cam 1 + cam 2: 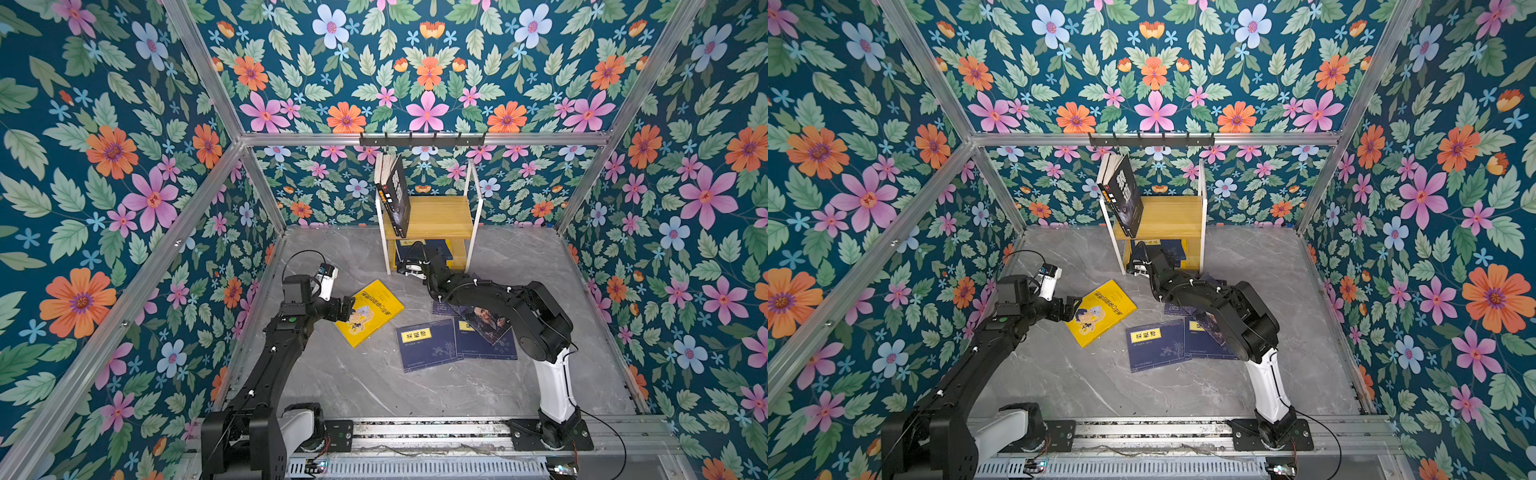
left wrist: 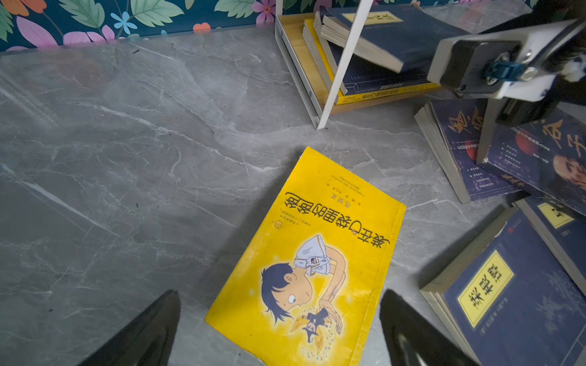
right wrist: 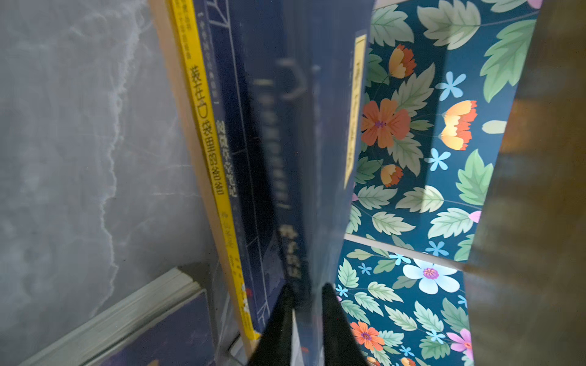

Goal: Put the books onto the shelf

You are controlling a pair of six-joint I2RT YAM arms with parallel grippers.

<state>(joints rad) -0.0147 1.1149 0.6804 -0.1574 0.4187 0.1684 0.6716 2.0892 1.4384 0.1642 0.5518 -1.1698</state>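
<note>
The shelf (image 1: 436,214) stands at the back wall, with black books (image 1: 397,195) leaning upright on its top board. My right gripper (image 3: 307,286) reaches into the lower tier. Its jaws stand slightly apart on either side of a navy book (image 3: 317,158), which looks blurred and lies tilted on the stack (image 2: 396,35) there. My left gripper (image 2: 280,294) hovers wide open over the near end of a yellow cartoon book (image 2: 317,253) lying flat on the floor. Navy books (image 1: 428,343) and a portrait book (image 1: 486,322) lie under the right arm.
A black hook rail (image 1: 422,139) hangs on the frame above the shelf. Flowered walls close in the grey marble floor (image 1: 353,386) on three sides. The right arm's elbow (image 1: 536,324) hangs over the floor books. A base rail (image 1: 415,432) runs along the front.
</note>
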